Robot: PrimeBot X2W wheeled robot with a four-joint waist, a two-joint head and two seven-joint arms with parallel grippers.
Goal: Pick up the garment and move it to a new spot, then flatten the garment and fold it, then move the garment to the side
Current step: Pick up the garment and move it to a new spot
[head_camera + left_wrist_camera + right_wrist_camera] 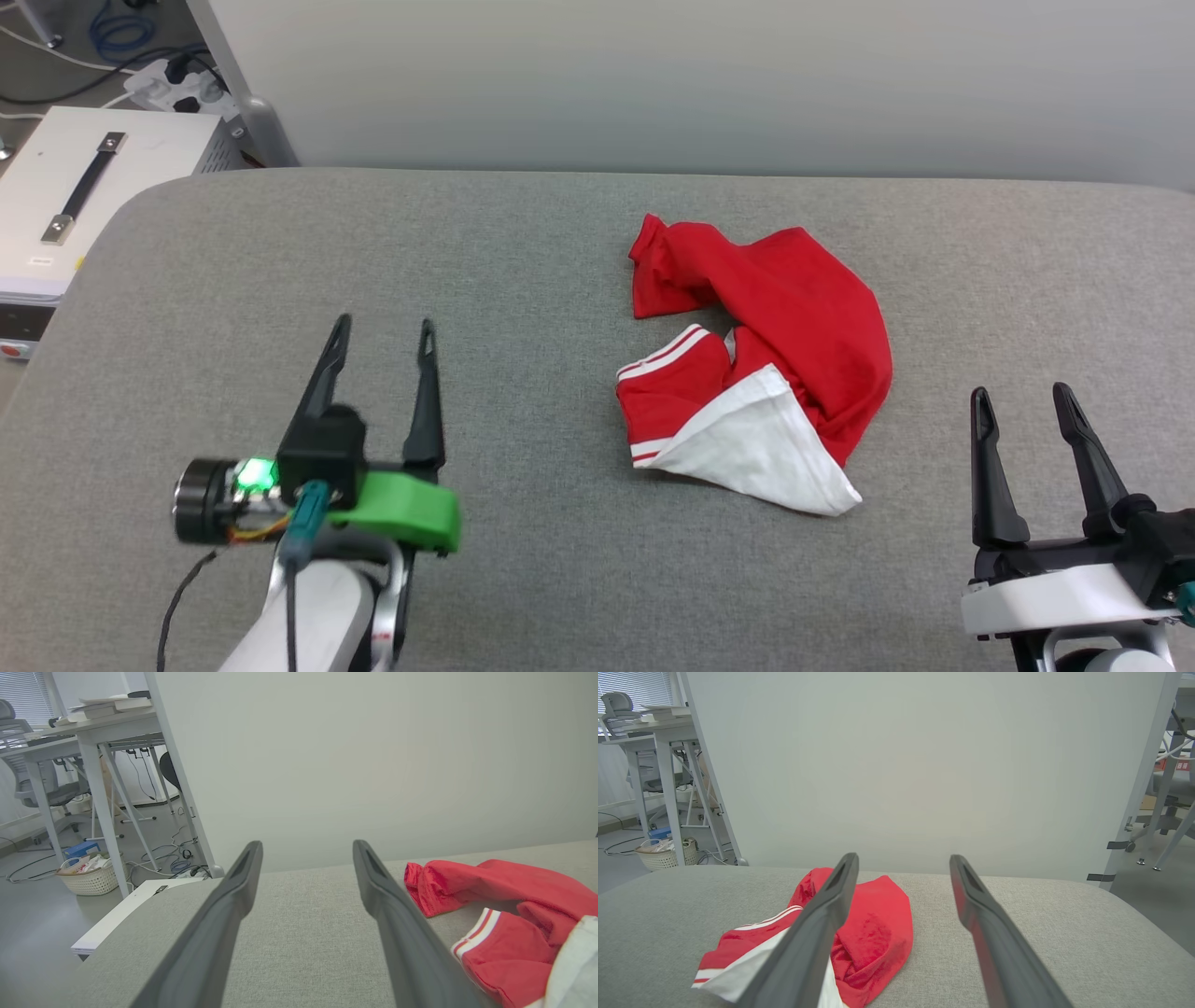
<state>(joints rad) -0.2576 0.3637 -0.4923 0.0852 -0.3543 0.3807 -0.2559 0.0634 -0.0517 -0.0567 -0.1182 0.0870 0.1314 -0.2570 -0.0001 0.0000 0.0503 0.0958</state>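
Observation:
The garment [775,355] lies crumpled right of centre on the grey padded table [523,280]: red cloth, a white sleeve and red-and-white striped trim. Any lettering is hidden in the folds. My left gripper [386,332] hovers open at the lower left, well left of the garment, with nothing between its fingers. My right gripper [1020,395] stands open at the lower right, just right of the heap. From the left wrist the garment [504,914] shows right of that gripper [306,847]. From the right wrist the garment [878,933] lies left of and partly behind that gripper [903,858].
A pale wall panel [700,84] runs along the table's far edge. Left of the table stands a white case with a black handle [84,187], with cables and a power strip [177,84] behind it. Desks, a chair and a wicker basket [88,877] stand further left.

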